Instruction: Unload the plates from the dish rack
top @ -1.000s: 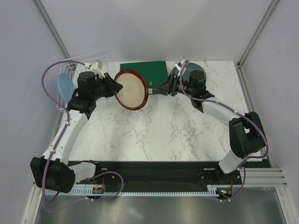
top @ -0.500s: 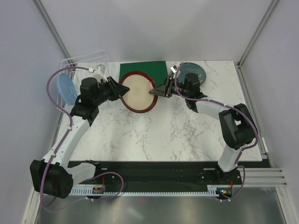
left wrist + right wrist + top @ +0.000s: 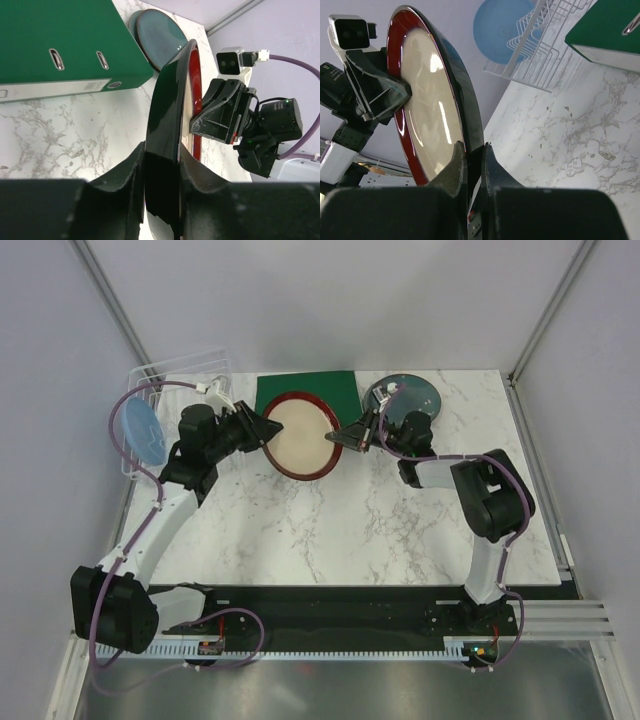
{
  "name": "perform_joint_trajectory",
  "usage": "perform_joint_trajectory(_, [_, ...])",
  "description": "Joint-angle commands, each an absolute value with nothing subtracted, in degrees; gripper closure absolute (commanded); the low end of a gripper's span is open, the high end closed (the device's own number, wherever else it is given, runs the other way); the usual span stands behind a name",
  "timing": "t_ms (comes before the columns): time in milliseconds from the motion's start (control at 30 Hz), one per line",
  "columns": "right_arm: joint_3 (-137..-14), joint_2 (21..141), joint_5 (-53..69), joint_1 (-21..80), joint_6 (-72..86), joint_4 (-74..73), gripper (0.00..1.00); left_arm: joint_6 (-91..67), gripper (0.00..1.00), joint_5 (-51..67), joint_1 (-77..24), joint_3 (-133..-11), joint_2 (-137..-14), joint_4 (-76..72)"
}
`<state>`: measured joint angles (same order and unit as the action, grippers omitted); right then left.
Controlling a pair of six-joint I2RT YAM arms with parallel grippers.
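Hands from both arms share one load: the reddish-brown plate, cream centre facing up and tilted, hangs above the tabletop, overlapping the near edge of the green binder in the top view. The left hand pinches the rim at 9 o'clock, fingers pressed on both faces. The right hand pinches the rim at 3 o'clock likewise. At 10 o'clock the dish rack holds the light blue plate on edge. At 1 o'clock, beyond the right hand, the dark grey-blue plate lies flat on the tabletop, a second rim showing beneath it in the left wrist view
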<state>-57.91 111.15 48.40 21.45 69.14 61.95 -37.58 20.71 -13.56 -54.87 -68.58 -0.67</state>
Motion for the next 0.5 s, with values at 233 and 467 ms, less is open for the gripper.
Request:
perform_joint_trajectory(233, [-64.33, 94.31, 36.48, 15.3, 39.82, 23.31, 1.0, -30.06, 0.36, 13.28, -15.29, -58.27, -67.32, 1.13])
perform_joint_trajectory(467, [-70.99, 94.65, 29.81, 7.22, 35.07, 12.42, 1.0, -26.11, 0.3, 3.8, -15.29, -59.06, -66.27, 4.74])
